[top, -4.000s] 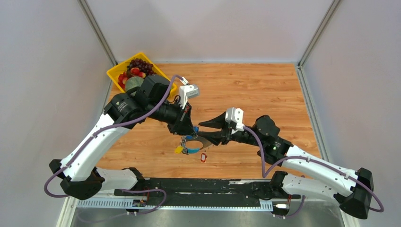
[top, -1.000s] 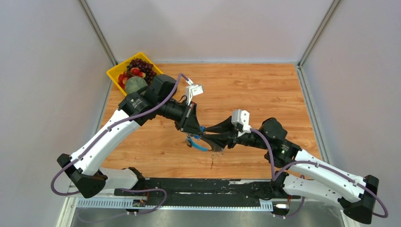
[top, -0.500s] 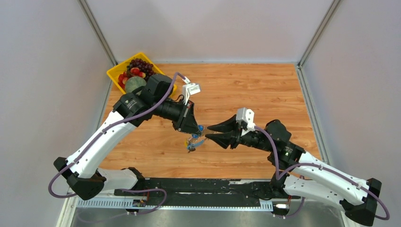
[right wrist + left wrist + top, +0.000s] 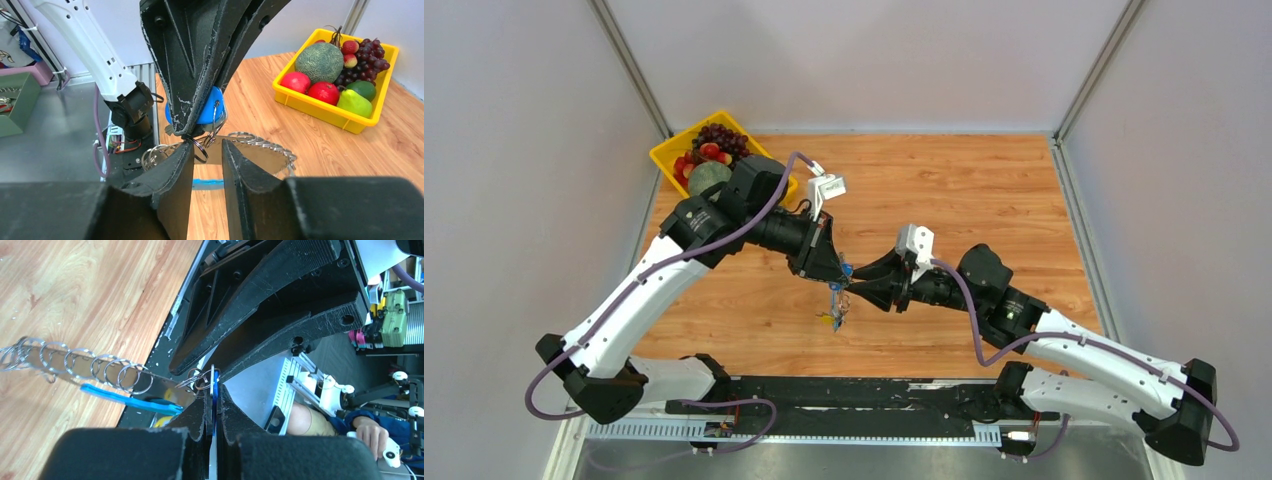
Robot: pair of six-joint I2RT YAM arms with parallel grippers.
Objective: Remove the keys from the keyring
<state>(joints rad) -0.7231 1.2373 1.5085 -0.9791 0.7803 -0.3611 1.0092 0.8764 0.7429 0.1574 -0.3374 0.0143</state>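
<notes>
Wood-grain tabletop (image 4: pixel 984 200) filled the top view, where my left gripper (image 4: pixel 837 273) and right gripper (image 4: pixel 856 289) met mid-frame, the keyring (image 4: pixel 835 308) dangling just below them. From the left wrist, I saw its jaws pinched tight on a blue-headed key (image 4: pixel 213 395), the keyring trailing toward the left edge. From the right wrist, my jaws stood apart around a small ring (image 4: pixel 200 149), not clamping it.

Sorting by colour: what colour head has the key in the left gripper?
Blue. The key shows best in the right wrist view.
</notes>
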